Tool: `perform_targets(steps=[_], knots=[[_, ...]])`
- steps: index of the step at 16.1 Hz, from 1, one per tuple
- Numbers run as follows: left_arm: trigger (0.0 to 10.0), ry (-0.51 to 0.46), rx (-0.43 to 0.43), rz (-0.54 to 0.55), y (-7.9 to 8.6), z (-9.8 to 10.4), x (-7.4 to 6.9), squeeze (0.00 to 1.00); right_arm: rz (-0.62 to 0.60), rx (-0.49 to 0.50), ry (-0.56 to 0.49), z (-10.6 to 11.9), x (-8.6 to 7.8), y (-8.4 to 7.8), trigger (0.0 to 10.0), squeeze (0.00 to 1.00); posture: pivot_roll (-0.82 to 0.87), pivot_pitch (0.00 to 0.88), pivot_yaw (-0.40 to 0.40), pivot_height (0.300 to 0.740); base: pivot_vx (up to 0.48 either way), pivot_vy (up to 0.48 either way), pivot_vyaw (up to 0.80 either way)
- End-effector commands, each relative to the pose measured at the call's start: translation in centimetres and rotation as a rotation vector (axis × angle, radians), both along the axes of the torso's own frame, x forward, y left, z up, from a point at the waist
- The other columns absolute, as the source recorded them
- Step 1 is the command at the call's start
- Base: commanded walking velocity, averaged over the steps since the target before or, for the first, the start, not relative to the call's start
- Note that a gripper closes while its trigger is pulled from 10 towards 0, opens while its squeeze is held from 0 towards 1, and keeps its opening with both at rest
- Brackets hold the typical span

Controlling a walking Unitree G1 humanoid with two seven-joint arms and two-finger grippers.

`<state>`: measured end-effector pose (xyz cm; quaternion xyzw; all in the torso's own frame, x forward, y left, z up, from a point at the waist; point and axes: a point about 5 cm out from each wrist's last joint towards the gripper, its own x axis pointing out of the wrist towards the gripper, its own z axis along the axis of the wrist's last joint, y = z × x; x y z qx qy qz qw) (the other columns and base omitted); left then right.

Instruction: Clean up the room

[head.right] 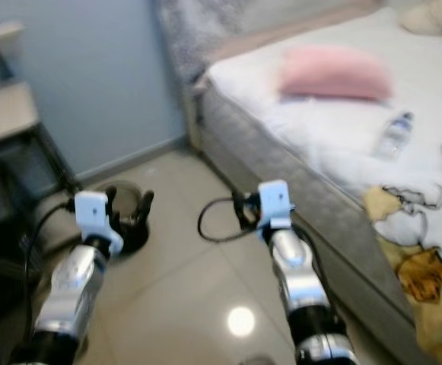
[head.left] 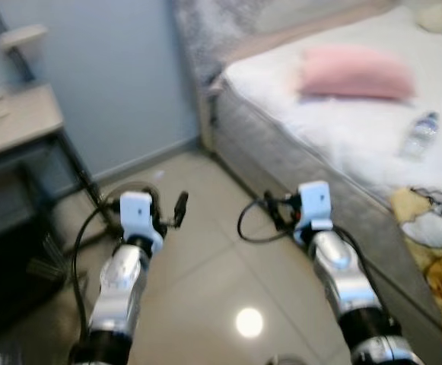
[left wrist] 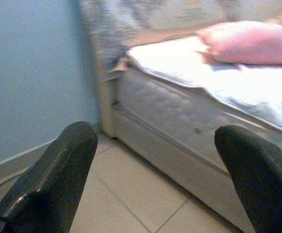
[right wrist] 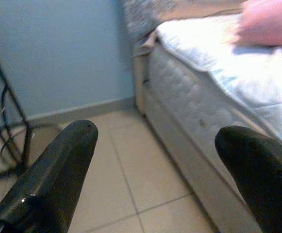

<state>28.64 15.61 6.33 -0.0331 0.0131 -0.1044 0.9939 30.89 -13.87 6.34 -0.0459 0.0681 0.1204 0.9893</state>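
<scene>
- Left gripper point(head.left: 176, 209) up at chest height over bare floor point(head.left: 205, 281), fingers point(left wrist: 58, 174) spread wide apart, nothing between them. Carried that way, by the look of it, simply ready for a first pick.
- Right gripper point(head.left: 270, 213) likewise raised and pointed ahead, fingers point(right wrist: 53, 170) parted wide, empty. Both arms level and well apart, likely a travelling pose rather than a reach.
- Bed point(head.left: 297, 152) from 12 to 3 o'clock, its grey side running diagonally past the right arm. Close beside that arm, not touching.
- Pink pillow point(head.left: 355, 72) at 1 o'clock, lying flat near the head of the bed where a pillow belongs. Probably no need to move it.
- Plastic bottle point(head.left: 420, 134) at 2 o'clock, lying on its side on the white sheet point(head.left: 357, 129). Out of place there, so a fair first target for tidying; rounded, so liable to roll on soft bedding when touched.
- Crumpled yellow and white clothes point(head.left: 434, 228) at 3 o'clock, bunched at the bed's edge and spilling down the side. Loose clutter as well.
- Desk point(head.left: 15, 122) at 10 o'clock against the blue wall point(head.left: 122, 76), black legs down to the floor, cables trailing beside them.
- Whole view soft with blur. Reaching the bottle judged to need a turn toward 2 o'clock and a step closer.
</scene>
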Motion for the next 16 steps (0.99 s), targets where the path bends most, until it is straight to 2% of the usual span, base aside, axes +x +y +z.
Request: perform_targets(steps=[1, 3, 7, 8, 9, 11, 16], knots=[[10.0, -0.016, 0.006, -0.045, -0.7, 0.5, 0.3, 0.0, -0.02, -0.016, -0.004, -0.2, -0.1, -0.5, 10.0, 0.0, -0.2, 0.0, 0.122, 0.74, 0.45, 0.0, -0.79], [10.0, -0.022, 0.011, -0.063, -1.1, 0.5, 0.3, 0.0, -0.026, -0.021, -0.014, 0.0, -0.1, -0.8, 10.0, 0.0, -0.2, 0.0, 0.123, 0.74, 0.448, 0.0, -0.55], [10.0, -0.017, 0.003, -0.083, -1.5, 0.3, 0.1, 0.0, -0.016, -0.04, -0.01, -0.1, -0.1, -0.9, 10.0, 0.0, -0.2, 0.0, 0.116, 0.74, 0.457, 0.0, 0.0], [10.0, -0.012, 0.026, -0.073, -1.4, 0.1, 0.1, 0.0, -0.04, -0.077, -0.003, -0.3, -0.1, -1.2, 10.0, 0.0, -0.2, 0.0, 0.115, 0.74, 0.461, 0.0, 0.0], [10.0, 0.003, 0.048, -0.064, -1.4, -0.1, 0.2, 0.0, -0.049, -0.083, 0.012, -0.5, -0.1, -1.3, 10.0, 0.0, -0.2, 0.0, 0.115, 0.74, 0.0, 0.0, 0.0], [10.0, -0.001, 0.026, -0.078, -1.4, 0.1, 0.2, 0.0, -0.031, -0.044, 0.021, -0.6, -0.3, -0.8, 10.0, 0.0, -0.2, 0.0, 0.118, 0.74, 0.0, 0.0, -0.61], [10.0, 0.0, 0.056, -0.109, -1.4, 0.0, -0.1, 0.0, -0.035, -0.021, 0.022, -1.3, -1.2, -0.7, 10.0, 0.0, -0.2, 0.0, 0.131, 0.74, 0.0, 0.463, -0.68]])
